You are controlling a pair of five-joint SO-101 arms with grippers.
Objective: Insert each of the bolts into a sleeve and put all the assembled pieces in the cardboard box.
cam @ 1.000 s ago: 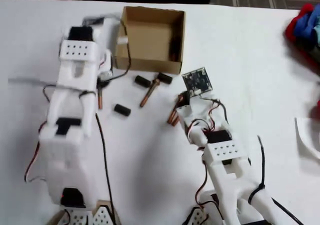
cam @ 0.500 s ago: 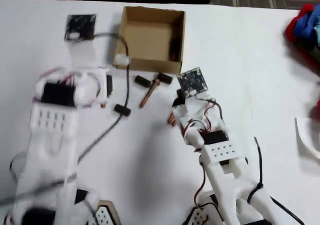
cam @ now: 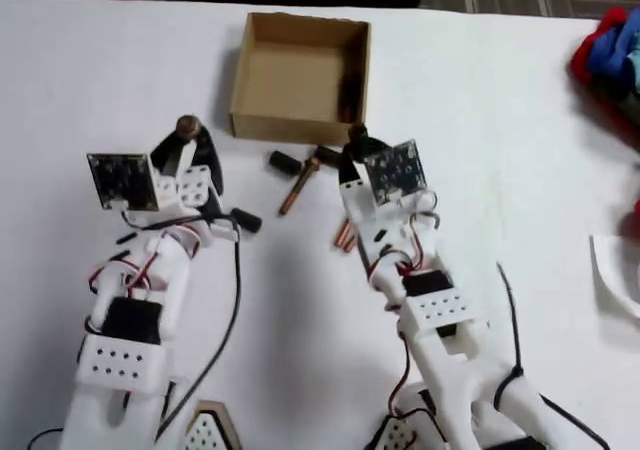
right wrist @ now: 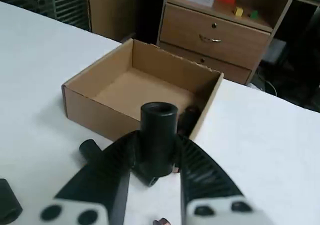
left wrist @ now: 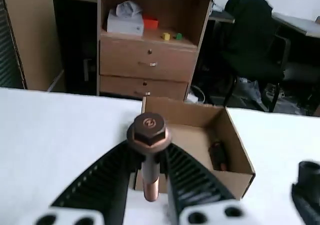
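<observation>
Upright and hex head up, a copper bolt [left wrist: 149, 182], pinched by its shank between the two black fingers [left wrist: 100, 185] of the left gripper [left wrist: 149, 155], which is closed on it. Held above the white table [cam: 500, 170], short of the cardboard box [cam: 262, 127] and, in the high view, off the box's near left corner.

Upright too, bore facing up, a black sleeve [right wrist: 158, 120], clamped between the fingers of the right gripper [right wrist: 157, 145], just before the box's near right corner. Bolt and sleeve well apart, each in its own grip.

Inside the box, one dark piece [cam: 350, 92] against the right wall; hard to tell whether bolt and sleeve are joined there.

On the table between the two arms, close to the box's near wall:
- a loose sleeve [cam: 284, 161] on its side
- just beside it, a lying bolt [cam: 298, 186], slanted, head end toward the box and meeting a second sleeve [cam: 328, 155] next to the right gripper
- nearer the left arm, a third sleeve [cam: 245, 220], touching that arm's cable
- against the right arm's side, spare bolts [cam: 345, 235], side by side, partly hidden by the arm

Farther out, at the table's right edge, a red and blue cloth [cam: 605, 45].
</observation>
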